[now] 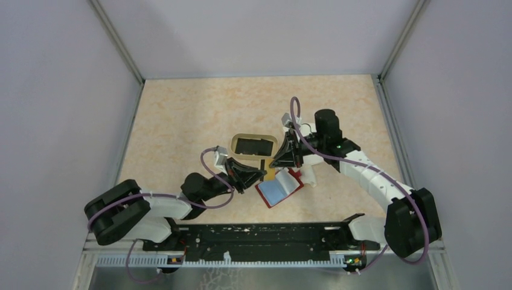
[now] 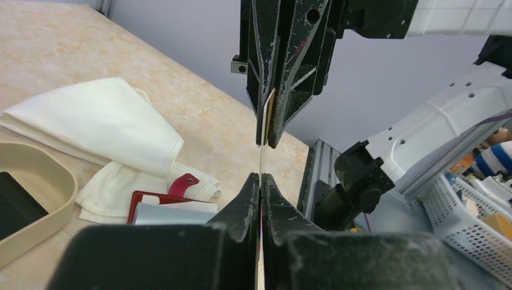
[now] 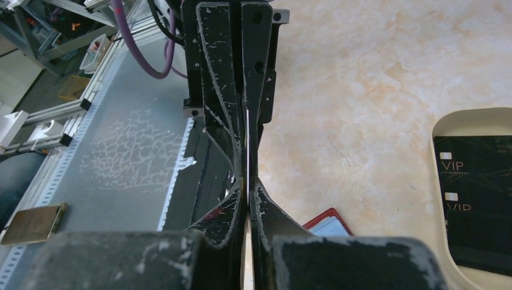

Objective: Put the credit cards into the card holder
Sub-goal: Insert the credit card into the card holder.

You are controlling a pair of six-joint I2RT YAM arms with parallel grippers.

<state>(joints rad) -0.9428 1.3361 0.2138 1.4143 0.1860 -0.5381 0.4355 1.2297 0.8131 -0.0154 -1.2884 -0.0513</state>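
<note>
Left arm lies low from its base at the near left edge, forearm reaching right and away. Right arm rises from the near right corner and bends back toward centre. Left gripper (image 2: 261,179) and right gripper (image 3: 247,182) meet tip to tip, the jaws of both clamped on opposite edges of one thin yellowish plastic card (image 2: 261,162), held on edge above the beige marbled tabletop (image 1: 181,115). Just beside and below it, the red fold-over leather-like card holder (image 2: 158,197) lies open on the table with a light blue card (image 1: 275,191) on its inner face. Its stud tab rests against a crumpled white cloth (image 2: 102,127) on its right. Farther back, a tan oval tray (image 3: 444,121) holds black cards (image 3: 477,199). Two of them read "VIP"; the smaller print is illegible.
</note>
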